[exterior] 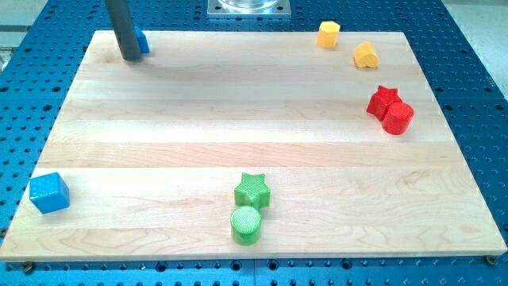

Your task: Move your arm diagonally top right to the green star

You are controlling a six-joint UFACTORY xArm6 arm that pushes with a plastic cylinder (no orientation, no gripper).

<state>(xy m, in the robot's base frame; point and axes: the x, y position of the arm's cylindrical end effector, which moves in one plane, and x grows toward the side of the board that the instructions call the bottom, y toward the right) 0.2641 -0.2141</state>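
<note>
The green star point(252, 191) lies near the view's bottom centre of the wooden board point(198, 119), with a green cylinder point(246, 225) touching it just below. My tip point(130, 57) rests at the board's top left corner, far up and left of the green star. A blue block point(141, 40) sits right behind the rod, partly hidden by it.
A blue cube point(49, 192) sits at the board's left bottom edge. A yellow hexagonal block point(329, 34) and a yellow heart point(366, 56) lie at the top right. A red star point(383, 100) and red cylinder point(398, 118) touch at the right.
</note>
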